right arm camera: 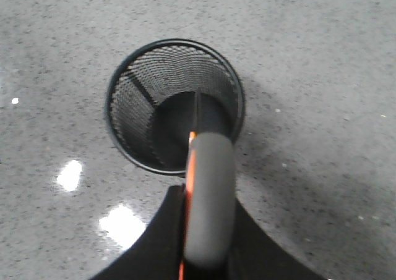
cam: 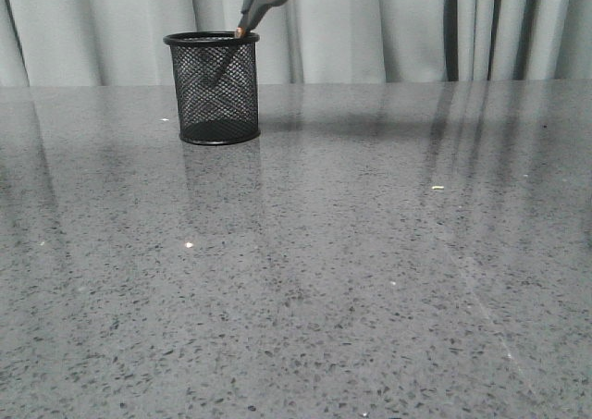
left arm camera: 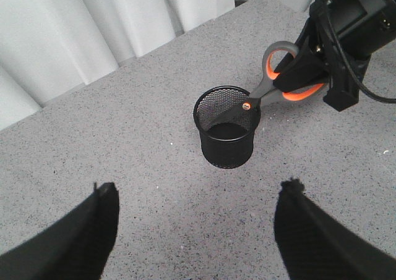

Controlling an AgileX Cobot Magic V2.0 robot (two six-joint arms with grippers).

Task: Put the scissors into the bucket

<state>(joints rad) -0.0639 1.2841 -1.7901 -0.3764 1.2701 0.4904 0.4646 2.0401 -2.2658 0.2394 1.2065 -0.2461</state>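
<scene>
One pair of scissors (left arm camera: 272, 85), blades down inside the bucket (left arm camera: 226, 127).

A small black wire-mesh cylindrical bucket (cam: 213, 88) has a fine see-through grid of holes for its wall, with a solid black rim and a solid black base. Reaching into it from the right gripper (left arm camera: 315, 70), which is matte black, are scissors with long oval loop handles (left arm camera: 279, 85): bright orange on the inner faces, dark grey on the outside, with dark metal blades and a small orange-copper pivot dot. The table (cam: 370, 280) under the gripper is grey stone, speckled all over with black and white flecks, glossy with pale reflections. Behind hang pale grey-white curtains (cam: 388, 21) in vertical folds. The left gripper's fingers (left arm camera: 93, 227) are black.
</scene>
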